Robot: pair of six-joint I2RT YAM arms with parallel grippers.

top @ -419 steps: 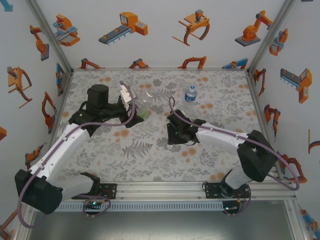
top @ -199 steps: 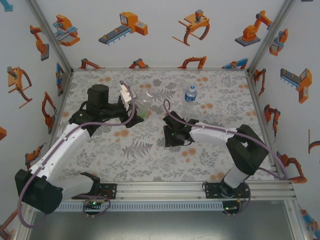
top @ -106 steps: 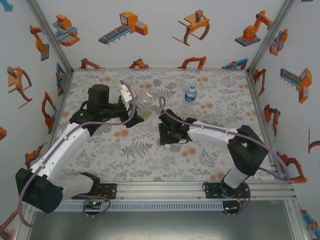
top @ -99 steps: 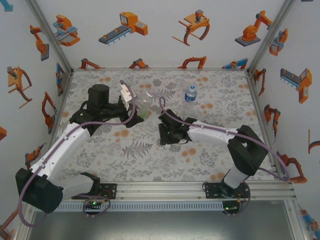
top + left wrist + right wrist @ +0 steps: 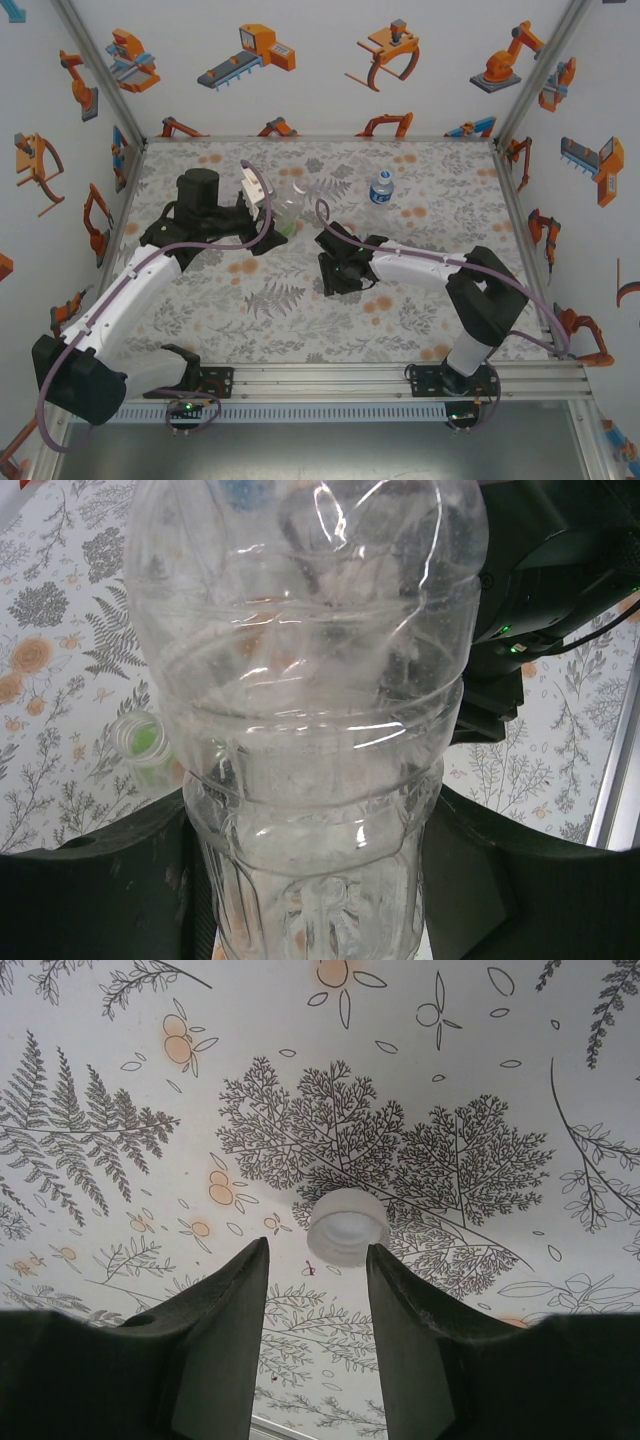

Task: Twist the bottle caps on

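The right claw (image 5: 317, 1260) has slid left across the table (image 5: 420, 300) toward mid-frame in the top view. Its jaws stand apart with the white cap (image 5: 347, 1225) just beyond the tips, untouched. The pickup looks lined up, not yet made. The cap lies flat at the centre of the right wrist view, its axis straight up off the table. The left claw (image 5: 315, 900) stays clamped on the clear bottle (image 5: 310, 680), whose long axis runs bottom to top in the left wrist view. Which end is the neck I cannot tell.
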